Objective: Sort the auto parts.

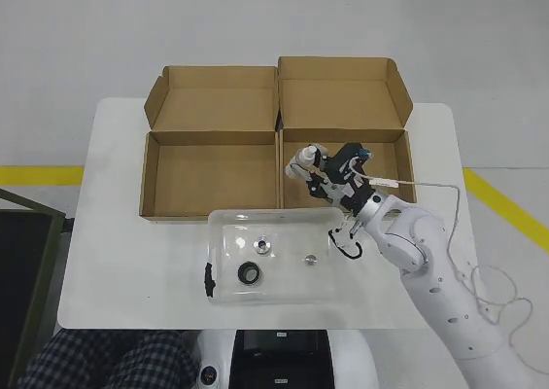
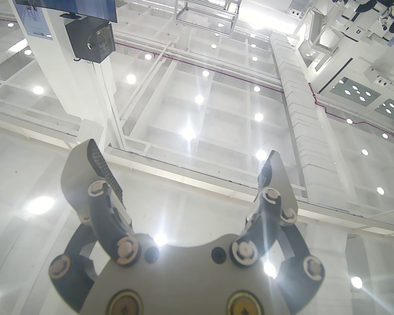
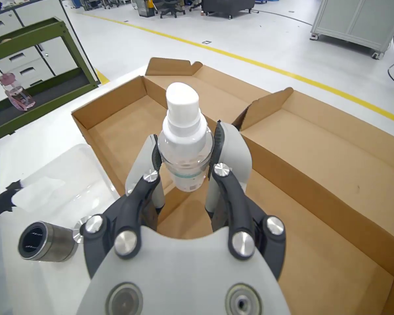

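My right gripper (image 3: 185, 158) is shut on a clear spray bottle (image 3: 185, 139) with a white cap. It holds the bottle (image 1: 305, 159) above the left side of the right cardboard box (image 1: 395, 154), about midway front to back. The left cardboard box (image 1: 162, 175) stands beside it. In the clear plastic tray (image 1: 223, 222) at the table's front lie a black ring (image 1: 249, 274), a round metal part (image 1: 263, 245) and a small metal piece (image 1: 310, 259). A metal sleeve bearing (image 3: 47, 241) lies in the tray in the right wrist view. My left gripper (image 2: 184, 165) is open, pointing up at the ceiling.
A small black part (image 1: 210, 280) sits at the tray's left edge. A green shelf rack (image 1: 2, 253) stands left of the white table (image 1: 119, 253). A thin white cable (image 1: 454, 209) runs along the right arm.
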`<state>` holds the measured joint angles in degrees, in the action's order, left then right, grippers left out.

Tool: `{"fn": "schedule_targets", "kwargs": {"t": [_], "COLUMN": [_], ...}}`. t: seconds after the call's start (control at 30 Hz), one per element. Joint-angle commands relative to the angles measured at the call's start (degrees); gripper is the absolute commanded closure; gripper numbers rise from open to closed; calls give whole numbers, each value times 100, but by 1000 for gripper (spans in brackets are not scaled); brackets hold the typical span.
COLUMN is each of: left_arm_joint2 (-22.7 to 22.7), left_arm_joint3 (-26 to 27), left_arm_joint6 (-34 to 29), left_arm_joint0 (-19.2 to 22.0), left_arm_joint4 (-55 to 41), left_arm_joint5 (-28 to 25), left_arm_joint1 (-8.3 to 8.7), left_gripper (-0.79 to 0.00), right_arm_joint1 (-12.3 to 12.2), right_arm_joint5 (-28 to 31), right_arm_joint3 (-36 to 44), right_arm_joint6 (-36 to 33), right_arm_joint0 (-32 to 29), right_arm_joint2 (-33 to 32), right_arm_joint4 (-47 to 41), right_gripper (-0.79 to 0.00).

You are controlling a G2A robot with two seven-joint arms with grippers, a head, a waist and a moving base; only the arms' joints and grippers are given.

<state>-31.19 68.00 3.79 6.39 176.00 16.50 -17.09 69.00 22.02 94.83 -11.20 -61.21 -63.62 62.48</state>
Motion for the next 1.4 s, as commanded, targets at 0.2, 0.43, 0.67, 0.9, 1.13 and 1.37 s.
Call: {"fn": "schedule_targets", "kwargs": {"t": [0.2,0.43,0.67,0.9,1.13,1.37], "left_arm_joint2": [0,0,0,0,0,0], "left_arm_joint3": [0,0,0,0,0,0], "left_arm_joint6": [0,0,0,0,0,0], "left_arm_joint0": [0,0,0,0,0,0], "left_arm_joint4": [0,0,0,0,0,0], "left_arm_joint5": [0,0,0,0,0,0], "left_arm_joint1": [0,0,0,0,0,0], "left_gripper": [-785,-785,-785,-785,-785,-785], "right_arm_joint1": [127,214,297,343,359,339], "right_arm_joint5": [-361,-352,-329,-320,-280,-203], "right_arm_joint3": [-801,-1360,-1639,-1760,-1772,-1599], "right_arm_joint6": [-208,-333,-431,-521,-548,-599], "right_arm_joint0": [552,845,1031,1101,1067,1038], "right_arm_joint2": [315,478,651,720,706,592], "right_arm_joint4": [112,-34,-108,-105,-93,39], "right_gripper": [0,0,0,-249,-369,-385]}}
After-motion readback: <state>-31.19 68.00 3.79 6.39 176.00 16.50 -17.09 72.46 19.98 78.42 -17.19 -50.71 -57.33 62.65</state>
